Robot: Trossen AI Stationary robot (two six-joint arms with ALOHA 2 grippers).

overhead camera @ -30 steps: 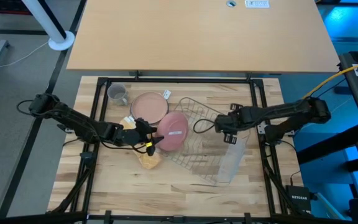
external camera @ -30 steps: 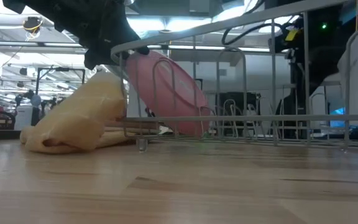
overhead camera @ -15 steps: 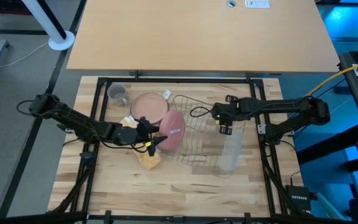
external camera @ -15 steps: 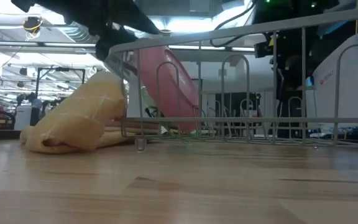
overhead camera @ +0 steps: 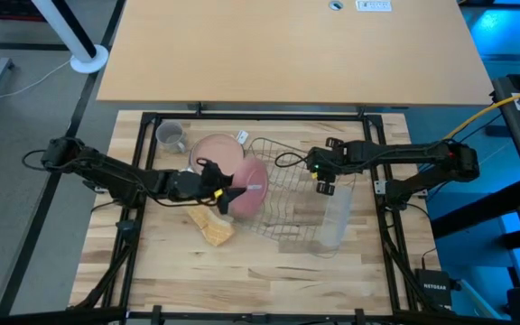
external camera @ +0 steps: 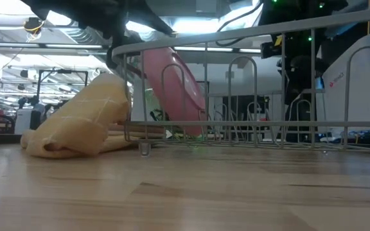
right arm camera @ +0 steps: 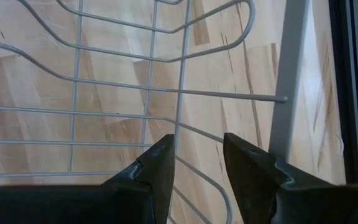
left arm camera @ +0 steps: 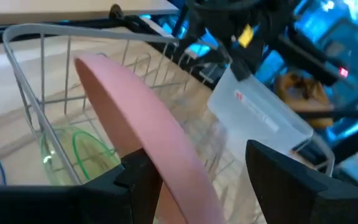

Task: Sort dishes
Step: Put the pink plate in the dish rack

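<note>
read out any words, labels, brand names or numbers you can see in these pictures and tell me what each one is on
"NETGEAR": on the black box beside the table's near right corner, high view.
Label on the far tabletop: too small to read.
White sticker on the upright pink plate: too small to read.
Red print on the clear tray, left wrist view: blurred, unreadable.
Red mark on the white panel, low view: too small to read.

The table (overhead camera: 242, 271) is viewed from straight overhead. The low view is taken at table-top level, close to the rack (external camera: 249, 135), facing the room beyond. Each wrist view is aimed past its own fingers at the rack. The rack is shared by all views.
</note>
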